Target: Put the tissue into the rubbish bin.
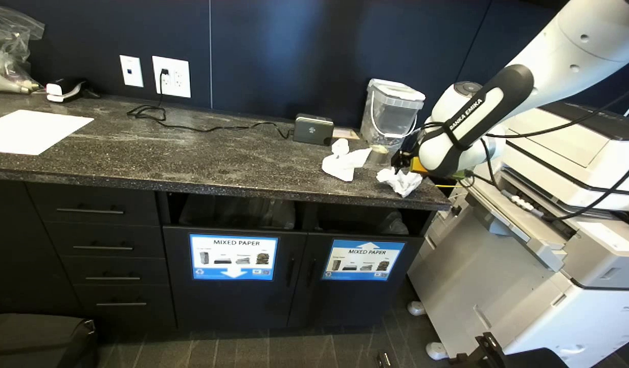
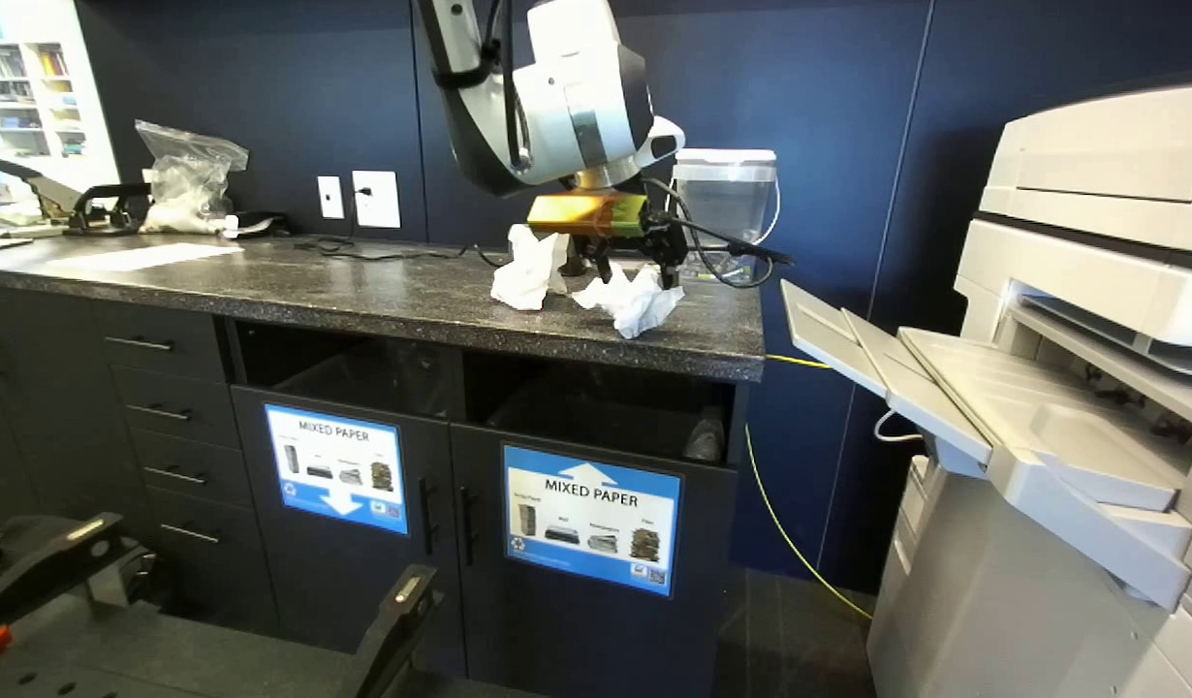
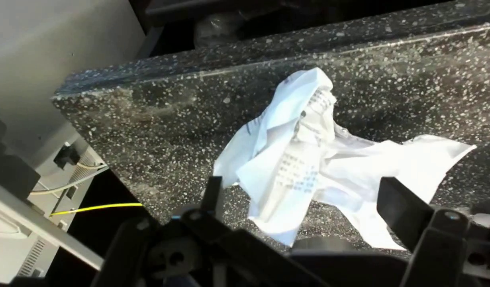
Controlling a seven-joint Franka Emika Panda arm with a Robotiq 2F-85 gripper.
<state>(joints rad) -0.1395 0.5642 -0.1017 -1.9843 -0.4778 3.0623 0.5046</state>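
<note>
The tissue (image 3: 300, 159) lies crumpled on the counter (image 2: 363, 291), near the front edge and the end beside the printer (image 1: 488, 260), and the gripper (image 3: 302, 181) is right at it, its fingers (image 3: 404, 211) standing well apart. In the wrist view most of the tissue (rows of small printed marks show on its folds) sits in the gap between the fingers. A white flap runs out past the finger on the side away from the printer, and that finger covers part of it from view; the finger on the printer side is just beside the paper's edge. Whether either one touches the tissue I cannot tell. In an exterior view the arm (image 2: 557, 116) reaches down from above, and the fingertips show against the upper part of the tissue, one toward each side of it. In both exterior views a taller white wad (image 2: 528, 276) stands just beside the tissue, on the side away from the printer and outside the gap between the fingers. The bin (image 1: 345, 301) is below the counter top, one of two alike, each a dark compartment with a slot over a blue-and-white panel (image 2: 591, 519); the tissue is on the counter above the slot nearer the printer. A clear tub (image 1: 391, 112) with a pale lid stands farther back, by the dark wall (image 1: 294, 56).
</note>
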